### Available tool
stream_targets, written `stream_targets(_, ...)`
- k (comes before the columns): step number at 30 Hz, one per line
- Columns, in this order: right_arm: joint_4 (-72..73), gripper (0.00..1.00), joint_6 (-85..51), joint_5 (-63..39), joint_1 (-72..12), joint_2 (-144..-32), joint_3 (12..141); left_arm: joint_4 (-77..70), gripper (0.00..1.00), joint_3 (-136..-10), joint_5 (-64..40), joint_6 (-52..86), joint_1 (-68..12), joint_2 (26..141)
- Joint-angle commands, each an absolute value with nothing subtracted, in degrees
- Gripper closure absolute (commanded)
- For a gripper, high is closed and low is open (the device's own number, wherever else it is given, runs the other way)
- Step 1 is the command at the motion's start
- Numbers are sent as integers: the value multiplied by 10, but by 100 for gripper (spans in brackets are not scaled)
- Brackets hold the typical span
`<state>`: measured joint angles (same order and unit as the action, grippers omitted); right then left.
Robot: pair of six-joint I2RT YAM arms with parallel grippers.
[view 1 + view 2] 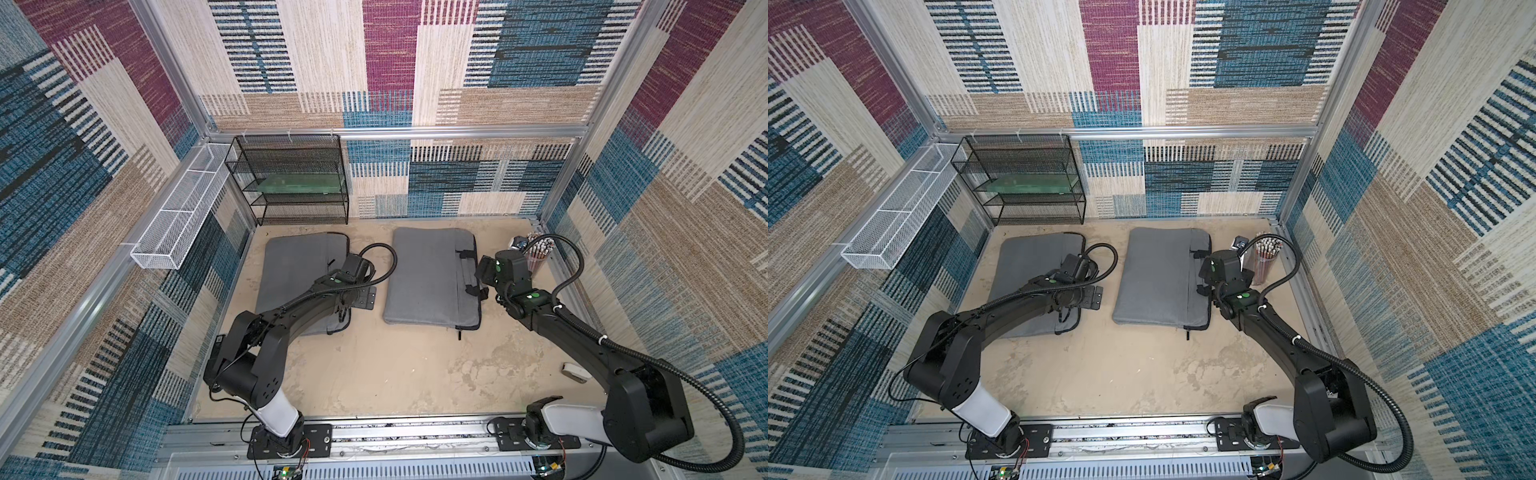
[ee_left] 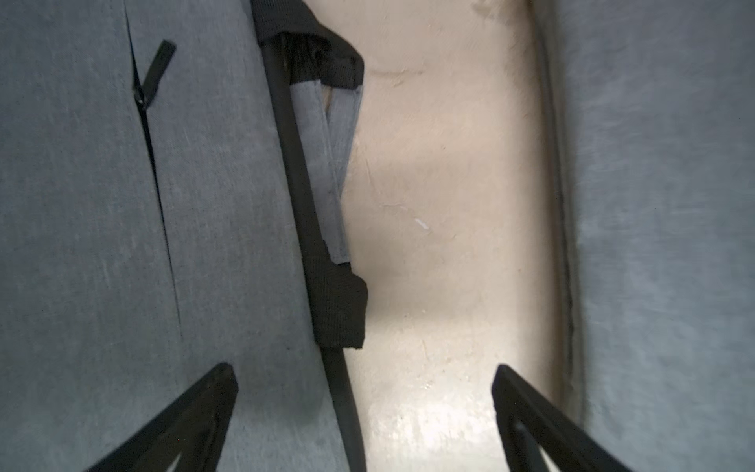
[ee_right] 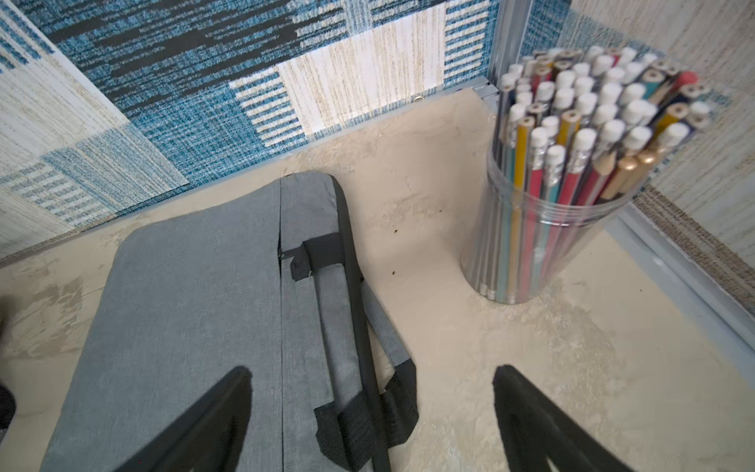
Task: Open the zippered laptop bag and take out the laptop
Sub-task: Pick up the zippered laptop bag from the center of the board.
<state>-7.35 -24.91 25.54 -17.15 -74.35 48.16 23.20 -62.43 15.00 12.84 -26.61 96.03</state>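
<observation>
Left gripper: My left gripper (image 2: 364, 370) stood wide open and empty, low over the 3 o'clock edge of the left bag (image 1: 299, 266).
Under it: In the left wrist view the black main zipper band (image 2: 300, 175) ran on between the fingers (image 2: 196, 408). The grey handle (image 2: 327, 180) lay flat just beside it.
Right gripper: My right gripper (image 3: 372, 370) was also fully spread, with nothing in it, above the 3 o'clock edge of the right bag (image 1: 424, 278).
Bags: Both lay flat on the table (image 1: 395, 374), the left bag toward 10 o'clock from the middle and the right bag toward 12 o'clock. A bare strip was between them. Both looked closed.
Laptop: It was not visible, and I could not tell which bag had it inside.
Handling: I judged the fabric soft and padded, so it would wrinkle and slide under a zipper pull. With a laptop inside, the bag would be flat, stiff and rather heavy.
Where to hold: I judged the small pull tab (image 1: 459, 332) at the 5 o'clock corner of the right bag to be the place to pinch. The other gripper should pin the bag down.
Risk: The front pocket pull (image 3: 286, 255) was close to the handle and was the wrong zipper.
Around: A pencil cup (image 3: 564, 184) stood near the right gripper, toward 2 o'clock. A black mesh shelf (image 1: 291, 178) stood at 11 o'clock.
</observation>
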Motion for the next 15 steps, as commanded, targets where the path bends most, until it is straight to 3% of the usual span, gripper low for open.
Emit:
stream_targets(1,-83,5,-259,270,-178,-753,490,288,24,-641,208,124,-267,984)
stream_targets(4,-81,5,-264,267,-184,-761,491,307,25,-654,235,129,-266,1009)
stream_targets(9,-69,5,-267,261,-192,-770,490,304,38,-671,233,134,-265,1032)
stream_targets(15,-60,5,-275,238,-198,-785,492,305,72,-676,230,138,-265,1039)
